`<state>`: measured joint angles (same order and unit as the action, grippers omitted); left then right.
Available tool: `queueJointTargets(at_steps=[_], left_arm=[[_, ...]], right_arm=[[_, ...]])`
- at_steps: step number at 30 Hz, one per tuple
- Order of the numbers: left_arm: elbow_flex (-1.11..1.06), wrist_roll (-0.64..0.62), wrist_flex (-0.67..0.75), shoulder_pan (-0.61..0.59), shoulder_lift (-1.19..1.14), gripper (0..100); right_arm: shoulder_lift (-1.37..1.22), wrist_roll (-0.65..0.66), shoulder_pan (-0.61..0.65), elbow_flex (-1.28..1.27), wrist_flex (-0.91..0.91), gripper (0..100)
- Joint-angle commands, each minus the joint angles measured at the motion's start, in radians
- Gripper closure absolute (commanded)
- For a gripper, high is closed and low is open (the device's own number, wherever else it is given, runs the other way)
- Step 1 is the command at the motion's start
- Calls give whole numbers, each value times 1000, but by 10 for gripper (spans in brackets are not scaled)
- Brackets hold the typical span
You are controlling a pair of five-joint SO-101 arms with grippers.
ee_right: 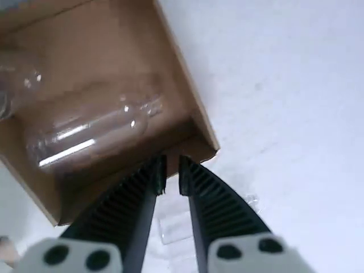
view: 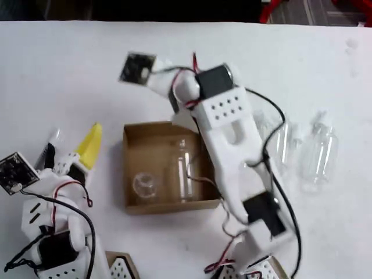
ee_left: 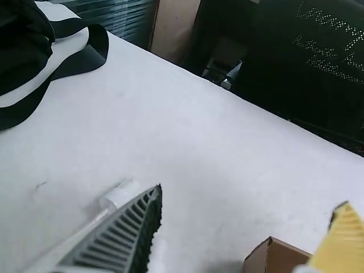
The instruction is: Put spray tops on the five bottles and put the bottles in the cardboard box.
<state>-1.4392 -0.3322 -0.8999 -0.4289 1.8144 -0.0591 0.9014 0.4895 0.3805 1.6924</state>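
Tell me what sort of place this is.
Probably a robotics lab or workshop bench: white robot arms with exposed wiring on a white table, a brown cardboard box holding clear plastic bottles, and a black strapped bag.

White table (view: 70, 75): open cardboard box (view: 148, 148) sits near centre. Clear bottles (view: 318, 154) lie side by side on the surface, apart from the box. Black strap (ee_left: 74, 57) rests on the tabletop.

High view down over the bench (view: 70, 75), wrist views close along jaws, cardboard box (view: 142, 148) shared by all.
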Motion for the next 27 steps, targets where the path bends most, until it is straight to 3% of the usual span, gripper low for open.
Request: queueJointTargets(at_steps=[1, 7, 10, 21, 27], left_arm=[[5, -5, 31, 8, 10, 581], [3, -5, 31, 7, 10, 581], [3, -5, 31, 5, 10, 581], [2, -5, 31, 5, 10, 581], [2, -5, 31, 5, 10, 581]], right_arm=[[120, -100, -15, -193, -111, 976], [76, -623, -8, -359, -349, 872], [44, -746, 21, -356, -407, 868], [-99, -790, 157, -358, -466, 868], [-139, -687, 173, -358, -467, 868]])
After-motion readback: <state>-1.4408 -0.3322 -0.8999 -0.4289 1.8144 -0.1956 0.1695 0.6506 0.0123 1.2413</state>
